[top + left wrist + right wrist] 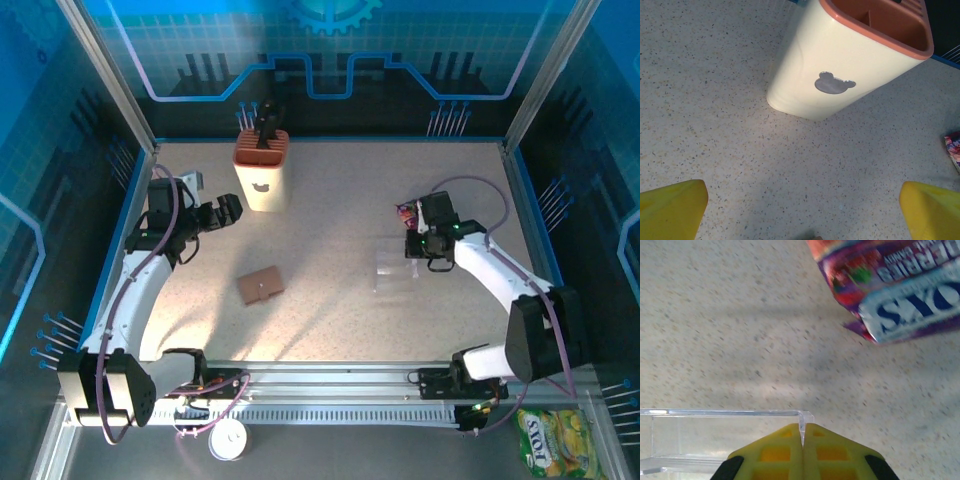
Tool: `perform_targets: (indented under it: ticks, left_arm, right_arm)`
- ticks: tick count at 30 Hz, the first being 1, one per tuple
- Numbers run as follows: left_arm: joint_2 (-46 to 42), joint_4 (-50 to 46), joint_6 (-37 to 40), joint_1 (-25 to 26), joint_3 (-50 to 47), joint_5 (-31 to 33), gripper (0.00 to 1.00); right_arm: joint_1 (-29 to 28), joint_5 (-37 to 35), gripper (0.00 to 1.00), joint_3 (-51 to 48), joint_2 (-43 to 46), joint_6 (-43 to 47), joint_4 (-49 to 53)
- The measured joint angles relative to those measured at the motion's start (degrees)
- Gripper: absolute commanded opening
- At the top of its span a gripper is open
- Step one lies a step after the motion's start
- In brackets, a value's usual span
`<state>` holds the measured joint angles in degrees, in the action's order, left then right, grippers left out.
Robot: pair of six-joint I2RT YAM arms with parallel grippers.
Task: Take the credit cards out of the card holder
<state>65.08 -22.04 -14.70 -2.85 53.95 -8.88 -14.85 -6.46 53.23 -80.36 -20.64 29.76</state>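
The card holder is a small brown wallet lying shut on the speckled table, left of centre. The credit cards are hidden. My right gripper is on the right side of the table. Its yellow fingers are shut on the thin upright wall at one corner of a clear plastic tray. My left gripper stands wide open over bare table at the back left, well away from the card holder, with nothing between its fingers.
A cream knife block with an orange top stands just beyond the left gripper. A purple snack packet lies behind the right gripper. A green packet lies off the table at the front right.
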Motion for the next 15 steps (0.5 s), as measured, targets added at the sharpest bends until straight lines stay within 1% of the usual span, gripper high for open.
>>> perform_targets:
  ticks: [8,10,15]
  left_arm:
    - [-1.03,-0.24,0.0,0.0,0.0,0.0,0.99]
    - [-1.31,-0.44,-0.09,0.0,0.0,0.02,0.99]
    - [-2.91,-1.86,-1.7,0.0,-0.02,0.02,0.99]
  right_arm:
    - [-5.4,-3.87,0.03,13.46,-11.65,-3.63,0.33]
    - [-6.36,-4.37,0.0,17.92,-15.54,-4.26,0.68]
    - [-7.45,-5.75,0.0,27.91,-24.3,-5.9,1.01]
